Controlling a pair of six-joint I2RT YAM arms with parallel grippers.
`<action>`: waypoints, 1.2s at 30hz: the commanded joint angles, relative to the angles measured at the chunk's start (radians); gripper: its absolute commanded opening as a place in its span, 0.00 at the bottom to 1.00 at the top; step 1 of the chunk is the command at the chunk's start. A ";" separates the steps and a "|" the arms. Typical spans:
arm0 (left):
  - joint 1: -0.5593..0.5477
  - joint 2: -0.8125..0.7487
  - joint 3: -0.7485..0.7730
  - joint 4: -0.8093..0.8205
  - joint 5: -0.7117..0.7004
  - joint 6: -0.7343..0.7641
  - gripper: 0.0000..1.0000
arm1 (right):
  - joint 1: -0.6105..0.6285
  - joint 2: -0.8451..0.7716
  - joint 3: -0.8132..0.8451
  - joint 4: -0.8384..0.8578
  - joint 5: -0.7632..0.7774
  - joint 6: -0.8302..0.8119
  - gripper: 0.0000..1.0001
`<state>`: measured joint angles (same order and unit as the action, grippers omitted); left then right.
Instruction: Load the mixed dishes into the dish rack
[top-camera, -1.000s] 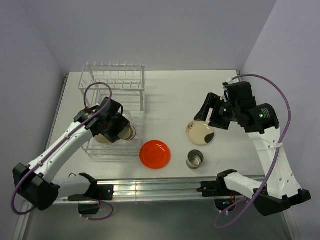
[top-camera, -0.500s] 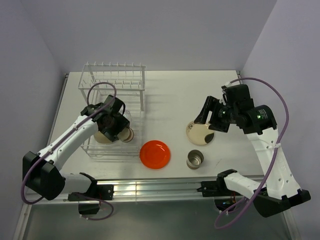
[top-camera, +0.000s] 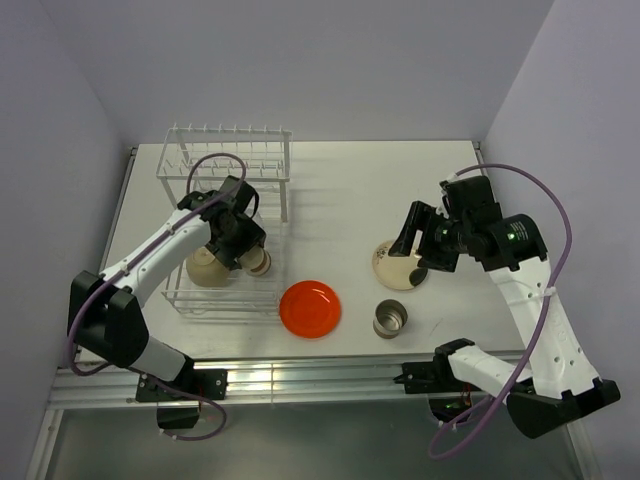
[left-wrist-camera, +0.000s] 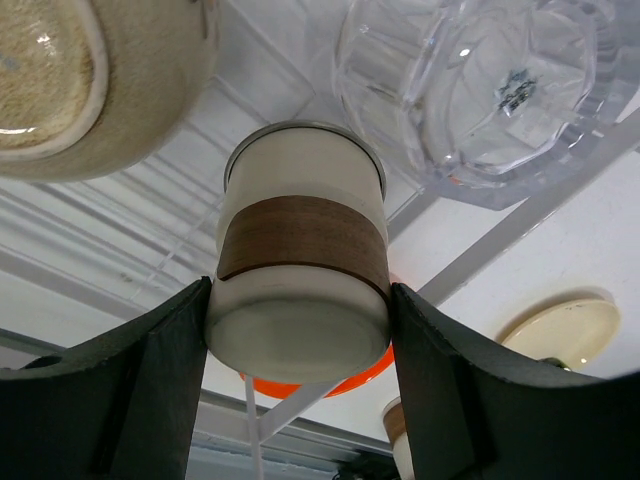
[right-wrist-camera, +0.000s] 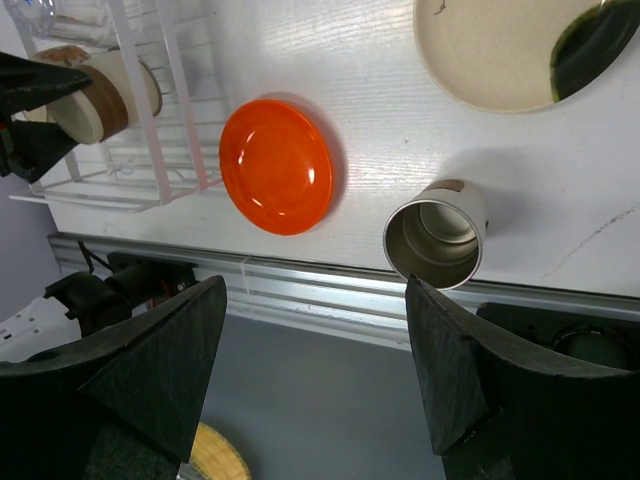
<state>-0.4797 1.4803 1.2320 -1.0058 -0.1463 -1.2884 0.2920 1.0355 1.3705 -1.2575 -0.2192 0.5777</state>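
My left gripper (top-camera: 246, 252) is inside the white dish rack (top-camera: 228, 152), shut on a small cup (left-wrist-camera: 300, 240) that is cream with a brown band and a steel rim. The jaws press its base from both sides. In the rack beside it sit the white-beige bowl (left-wrist-camera: 90, 80) and the clear glass (left-wrist-camera: 490, 90). My right gripper (top-camera: 413, 246) hangs open above the cream plate (top-camera: 396, 266), holding nothing. The orange-red plate (top-camera: 310, 308) and a second steel cup (top-camera: 390, 318) stand on the table; from the right wrist, that plate (right-wrist-camera: 277, 165) and cup (right-wrist-camera: 437, 235) lie beyond the fingers.
The rack's raised prong row stands at the back, its basket base (top-camera: 186, 300) toward me. A metal rail (top-camera: 320, 378) runs along the table's near edge. Walls close in the left, back and right sides.
The left arm has swung its wrist deeper over the rack while the held cup stays almost in place. The right gripper has drifted slightly lower over the cream plate.
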 joint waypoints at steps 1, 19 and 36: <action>0.015 0.021 0.055 0.035 -0.019 0.032 0.00 | 0.006 -0.022 -0.019 0.006 0.024 -0.016 0.79; 0.032 -0.021 0.009 0.076 0.014 0.009 0.67 | 0.006 -0.032 -0.175 0.026 0.092 -0.003 0.80; 0.018 -0.110 -0.031 0.079 0.033 -0.026 0.96 | 0.006 -0.080 -0.330 0.043 0.139 0.017 0.80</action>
<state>-0.4534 1.4254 1.2098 -0.9386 -0.1272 -1.2884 0.2920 0.9833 1.0618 -1.2350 -0.1204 0.5838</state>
